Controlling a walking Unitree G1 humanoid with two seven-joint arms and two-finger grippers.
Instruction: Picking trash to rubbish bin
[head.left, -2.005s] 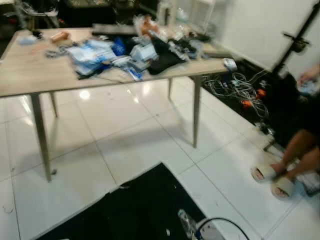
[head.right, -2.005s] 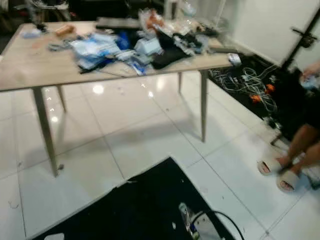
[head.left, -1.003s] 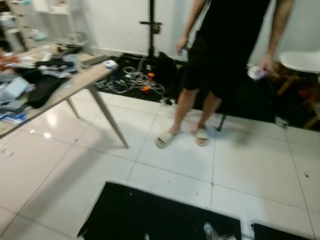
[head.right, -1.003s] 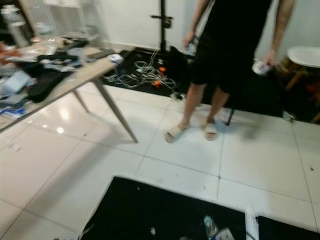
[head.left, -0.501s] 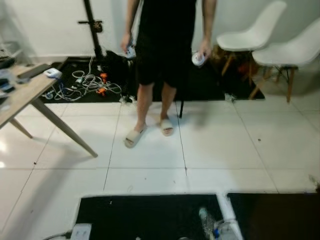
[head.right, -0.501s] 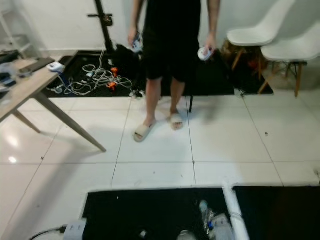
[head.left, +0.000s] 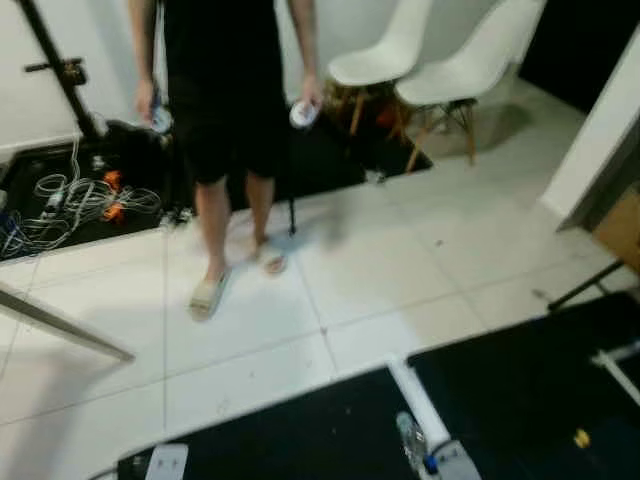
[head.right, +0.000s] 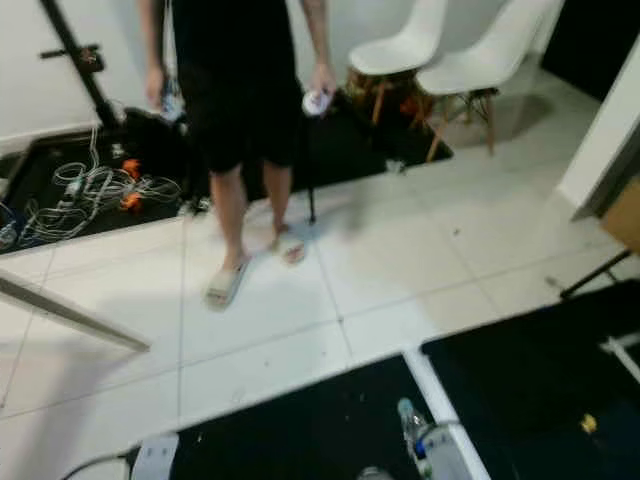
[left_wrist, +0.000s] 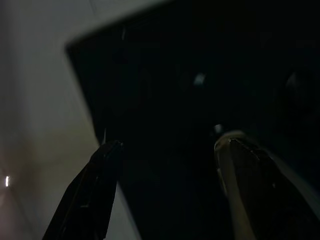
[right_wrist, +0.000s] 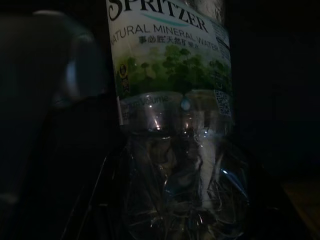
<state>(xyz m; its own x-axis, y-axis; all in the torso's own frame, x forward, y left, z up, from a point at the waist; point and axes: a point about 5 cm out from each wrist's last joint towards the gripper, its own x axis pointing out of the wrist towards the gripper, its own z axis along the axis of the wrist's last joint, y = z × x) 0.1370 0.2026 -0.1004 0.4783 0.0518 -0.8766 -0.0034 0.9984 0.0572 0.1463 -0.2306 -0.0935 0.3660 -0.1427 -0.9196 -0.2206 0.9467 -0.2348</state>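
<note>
Bottle (right_wrist: 172, 135) gripped in right jaws; left jaws (left_wrist: 165, 165) open, empty. Person (head.left: 225, 120) far left, chairs (head.left: 430, 60) far; open tiled floor (head.left: 400, 250) between.

One person (head.left: 225, 110), two white chairs (head.left: 385, 55), one plastic bottle (head.right: 412, 425), two black mats (head.right: 520, 385), one stand (head.left: 60, 70).

Left gripper (left_wrist: 165, 150) hangs low, pointing down, fingers (left_wrist: 100, 165) spread apart. Right gripper (right_wrist: 175, 200) closed around clear plastic bottle (right_wrist: 172, 125), held low.
</note>
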